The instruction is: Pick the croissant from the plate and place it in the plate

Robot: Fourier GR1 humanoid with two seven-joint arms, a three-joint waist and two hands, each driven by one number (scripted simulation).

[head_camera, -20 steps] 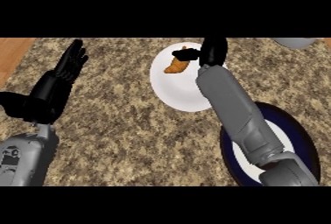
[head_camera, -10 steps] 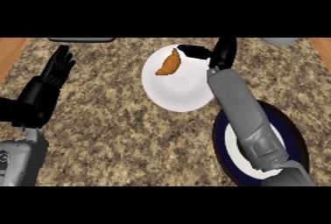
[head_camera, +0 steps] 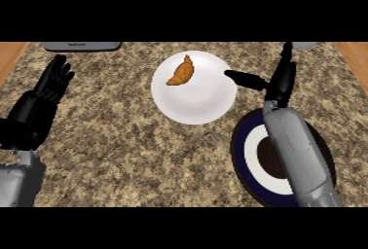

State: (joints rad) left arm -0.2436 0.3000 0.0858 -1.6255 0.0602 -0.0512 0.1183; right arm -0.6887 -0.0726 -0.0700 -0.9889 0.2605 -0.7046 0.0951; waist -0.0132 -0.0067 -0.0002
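A brown croissant (head_camera: 181,71) lies on the upper left part of a white plate (head_camera: 197,99) near the counter's far edge. My right hand (head_camera: 279,82) hovers just right of that plate, fingers straight and thumb pointing left over the rim, apart from the croissant and holding nothing. Under my right forearm sits a dark blue plate (head_camera: 248,155) with a white ring and dark centre, partly hidden by the arm. My left hand (head_camera: 42,104) rests open at the left, fingers up.
A grey appliance edge (head_camera: 81,46) shows at the far left of the counter's back. A small grey object (head_camera: 305,45) peeks in at the back right. Wooden strips (head_camera: 10,53) border the speckled counter on both sides.
My right hand has drawn away to the right, from above the croissant to beside the white plate. The croissant stays on the plate. The view has shifted.
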